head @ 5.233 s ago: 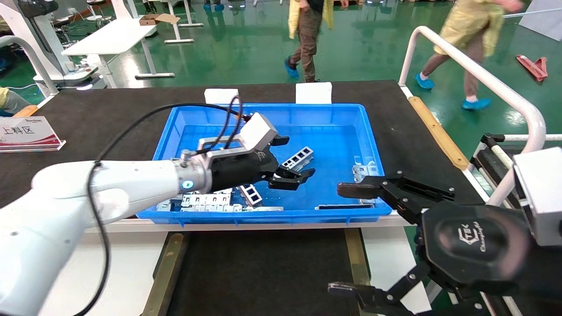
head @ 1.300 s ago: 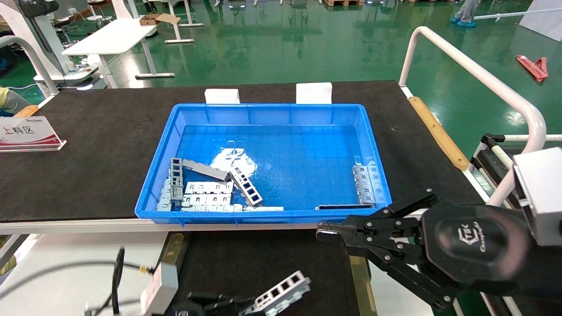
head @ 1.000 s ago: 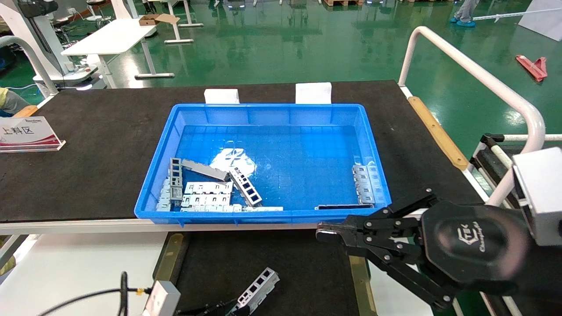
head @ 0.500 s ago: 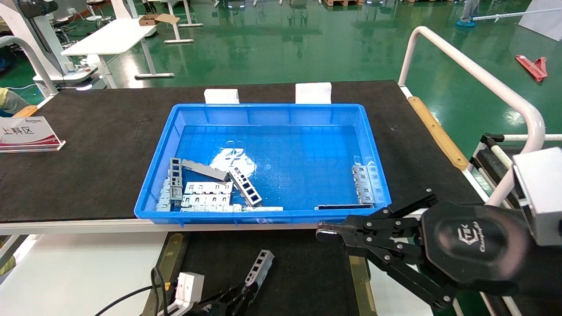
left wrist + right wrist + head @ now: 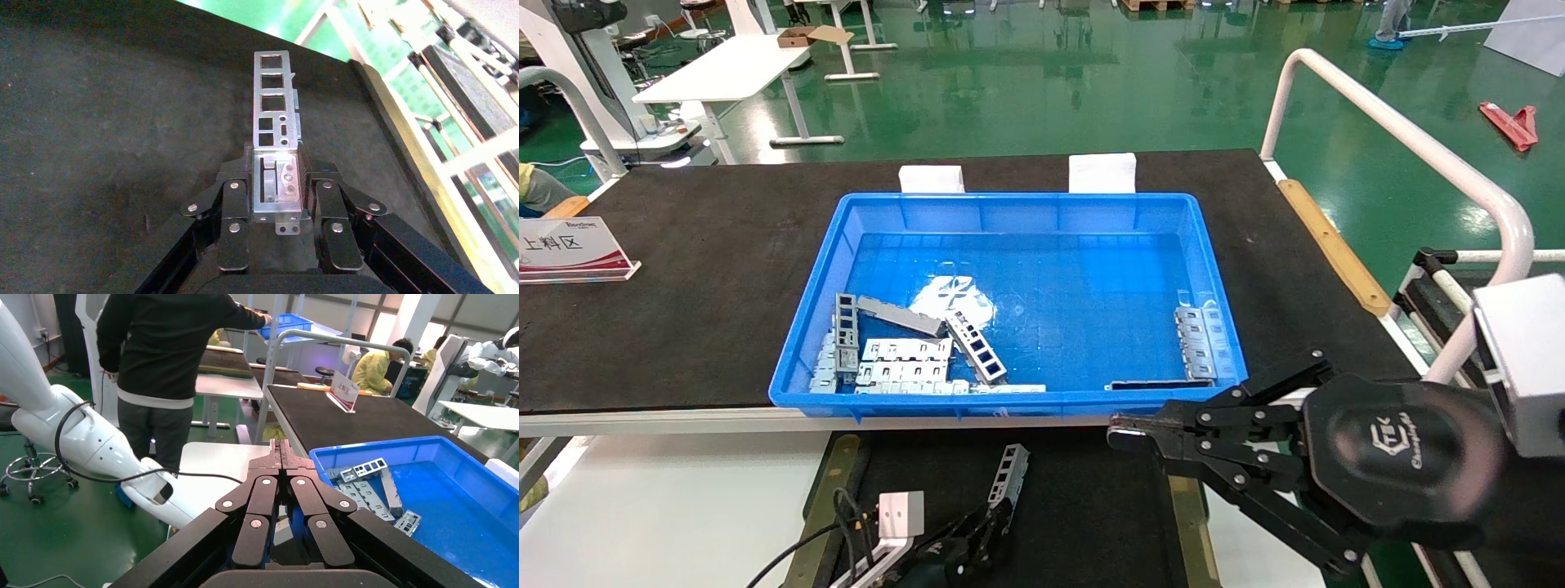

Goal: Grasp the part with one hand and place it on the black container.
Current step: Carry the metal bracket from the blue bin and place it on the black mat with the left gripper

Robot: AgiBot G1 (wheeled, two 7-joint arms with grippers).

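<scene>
The part (image 5: 1010, 476), a slim silver bar with a row of square windows, points away from me over the black container (image 5: 1083, 506). My left gripper (image 5: 981, 529) is shut on its near end at the bottom of the head view. In the left wrist view the part (image 5: 275, 101) sticks out from between the left gripper's (image 5: 276, 164) fingers above the felt floor (image 5: 92, 122). I cannot tell whether the part touches the floor. My right gripper (image 5: 1120, 432) hangs shut and empty over the container's right side, its tips pressed together in the right wrist view (image 5: 280, 448).
The blue crate (image 5: 809, 343) stands on the big black table just beyond the container, with more bars and slotted plates (image 5: 903, 351) along its near wall. Brass strips (image 5: 828, 498) (image 5: 1185, 510) edge the container. A white rail (image 5: 1410, 139) runs on the right.
My left gripper has come down and back over the container. The part in it has swung from slanting right to pointing nearly straight away. The right arm has stayed still.
</scene>
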